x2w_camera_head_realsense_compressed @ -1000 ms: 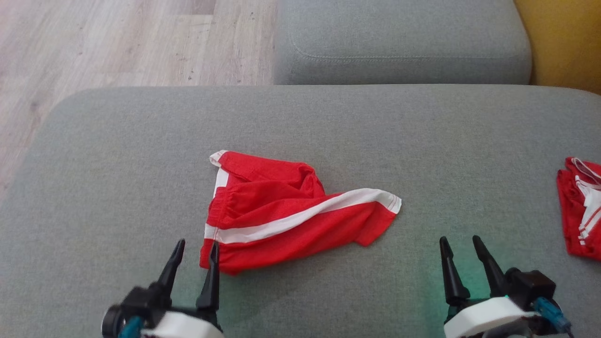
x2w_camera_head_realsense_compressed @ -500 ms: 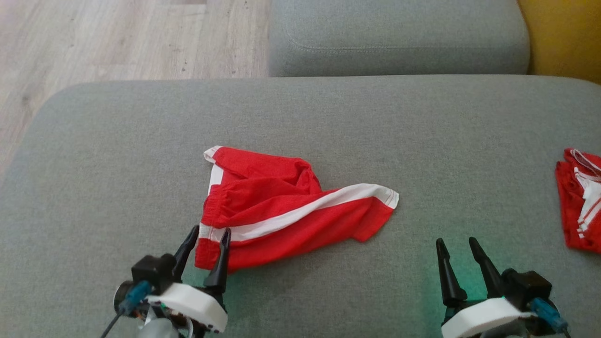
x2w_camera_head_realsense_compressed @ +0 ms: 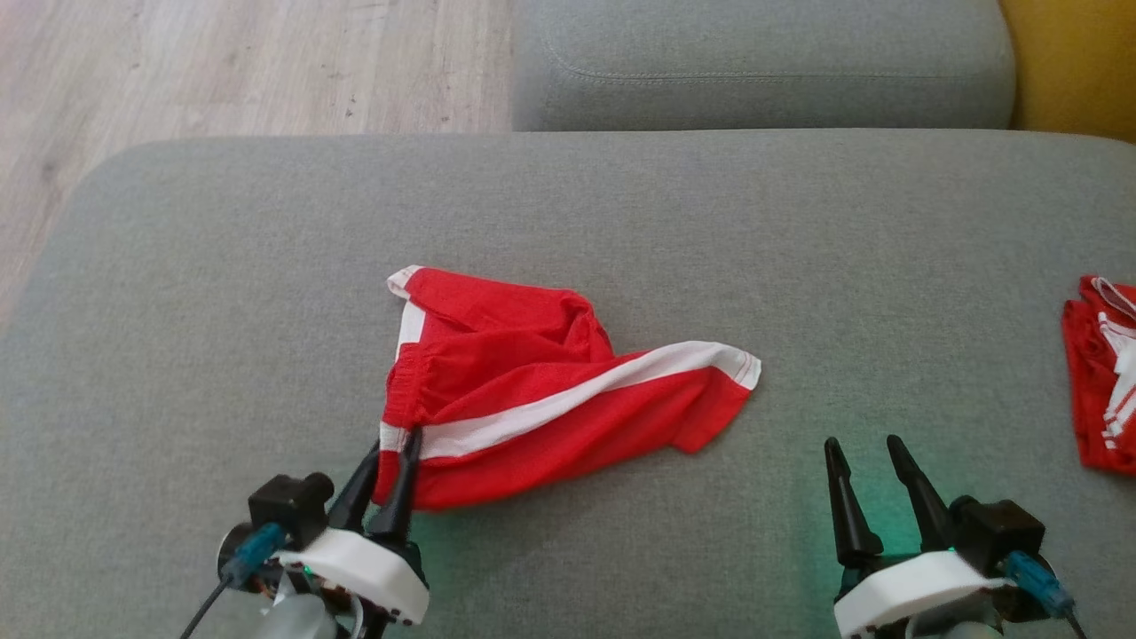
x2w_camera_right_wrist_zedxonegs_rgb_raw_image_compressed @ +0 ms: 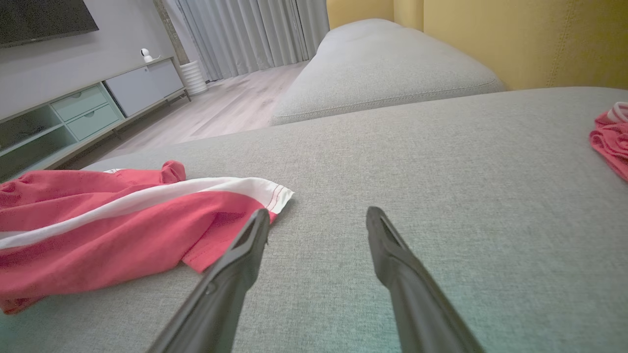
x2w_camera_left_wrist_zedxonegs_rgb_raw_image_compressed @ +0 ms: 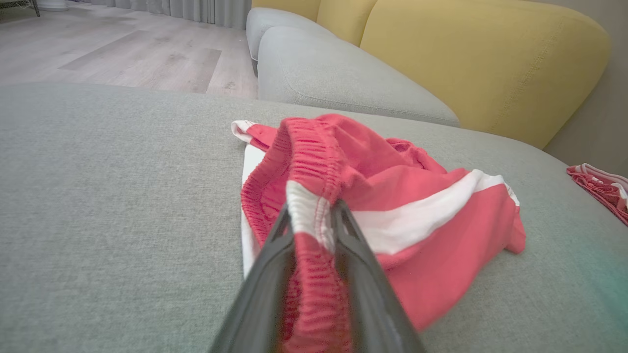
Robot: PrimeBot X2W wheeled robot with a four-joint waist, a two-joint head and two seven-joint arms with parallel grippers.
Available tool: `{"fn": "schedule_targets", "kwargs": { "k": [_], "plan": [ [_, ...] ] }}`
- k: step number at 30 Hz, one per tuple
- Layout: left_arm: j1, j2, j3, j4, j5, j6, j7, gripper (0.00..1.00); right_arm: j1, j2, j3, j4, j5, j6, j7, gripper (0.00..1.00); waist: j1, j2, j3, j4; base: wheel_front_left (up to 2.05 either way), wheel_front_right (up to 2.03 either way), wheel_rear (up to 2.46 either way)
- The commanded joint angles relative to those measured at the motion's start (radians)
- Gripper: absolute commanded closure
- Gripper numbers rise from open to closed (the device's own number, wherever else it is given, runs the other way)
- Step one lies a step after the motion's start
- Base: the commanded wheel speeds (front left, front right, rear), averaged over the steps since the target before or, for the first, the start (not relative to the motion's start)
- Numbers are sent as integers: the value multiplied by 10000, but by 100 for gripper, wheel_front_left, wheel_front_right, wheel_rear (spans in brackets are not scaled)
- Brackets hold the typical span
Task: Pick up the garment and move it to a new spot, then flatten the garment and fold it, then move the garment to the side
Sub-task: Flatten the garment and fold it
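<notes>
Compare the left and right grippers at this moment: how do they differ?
The left gripper is pinched on the red shorts at the waistband; the right gripper stands open, empty. The left gripper touches cloth; the right gripper is over bare grey cushion, apart from it. Both point forward.

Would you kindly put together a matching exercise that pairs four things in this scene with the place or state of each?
Column one:
1. left tool
2. right tool
3. red shorts with a white side stripe
4. second, folded red-and-white garment

Column two:
A. open, holding nothing
B. at the right edge of the grey fabric cushion
C. shut on cloth
D. crumpled near that cushion's middle

Pairs: 1-C, 2-A, 3-D, 4-B
</notes>
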State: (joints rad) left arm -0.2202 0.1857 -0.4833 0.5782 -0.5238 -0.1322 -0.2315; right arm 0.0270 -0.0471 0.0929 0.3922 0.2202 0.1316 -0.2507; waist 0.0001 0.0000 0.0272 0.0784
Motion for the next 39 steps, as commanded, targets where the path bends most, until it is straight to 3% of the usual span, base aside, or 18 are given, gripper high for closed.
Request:
{"fn": "schedule_targets", "kwargs": {
  "k": [1,8,16,23,33,34,36,37,39],
  "plan": [
    [-549,266,312,-230,-38,16,-168,99,-428,-32,232,-258,36,-9,-111,0,-1,0,19,44,0,0,0],
    [-632,175,433,-690,187,18,-286,100,-878,-32,489,152,449,-9,-111,0,-1,0,235,370,0,0,0],
    [-431,-210,294,-1214,625,18,-299,100,-2749,-32,783,2121,1260,-9,-47,0,-1,0,710,960,0,0,0],
    [-466,-449,93,-1274,672,17,-301,100,-3967,-32,929,3736,1010,-9,219,0,-1,0,977,1162,0,0,0],
    [-631,-518,-5,-1321,661,16,-301,100,-4546,-32,911,4932,753,-9,98,0,-1,0,1186,1152,0,0,0],
    [-643,-518,-10,-1334,663,16,-301,100,-4593,-32,924,5006,756,-9,79,13,-1,0,1206,1151,0,0,0],
    [-663,-505,-26,-1347,658,16,-302,100,-4667,-32,980,5119,756,-9,38,76,-1,0,1233,1152,0,0,0],
    [-670,-495,-34,-1346,653,16,-302,100,-4694,-32,1012,5148,770,-9,15,100,-1,0,1240,1151,0,0,0],
    [-667,-469,-27,-1337,638,16,-302,100,-4726,-32,1060,5180,806,-9,-29,100,-1,0,1231,1148,0,0,0]
  ]
}}
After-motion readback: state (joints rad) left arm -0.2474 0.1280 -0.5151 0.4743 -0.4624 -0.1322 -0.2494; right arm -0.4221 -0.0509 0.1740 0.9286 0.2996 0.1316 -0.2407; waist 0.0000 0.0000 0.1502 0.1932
